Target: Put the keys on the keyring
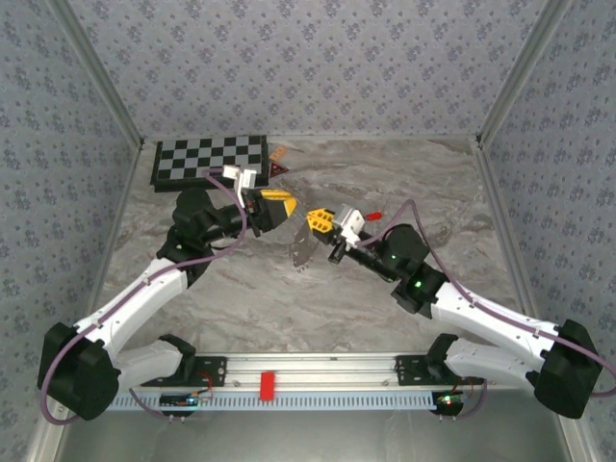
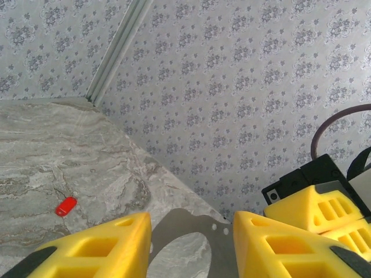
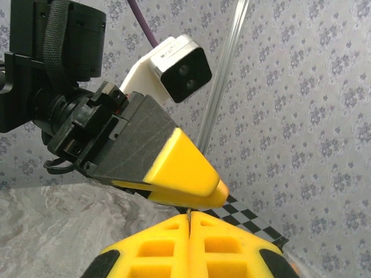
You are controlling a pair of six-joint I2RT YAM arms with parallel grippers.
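1. The little red key [image 1: 373, 213] lies flat on the worktop [image 1: 241, 298], right of the middle and nearer the far edge.
2. Its long side runs about left to right. I cannot tell which end the blade is on.
3. The grey keyring [image 1: 301, 250] is up between the two grippers, over the middle of the worktop. Its long side points at the near edge.
4. The left gripper [image 1: 289, 210] has its yellow fingers [image 2: 110, 243] partly open, with the keyring [image 2: 194, 227] between them.
5. The right gripper [image 3: 189, 223] has its fingers pressed tight together. A thin sliver pokes out at the tips; I cannot tell what it is.
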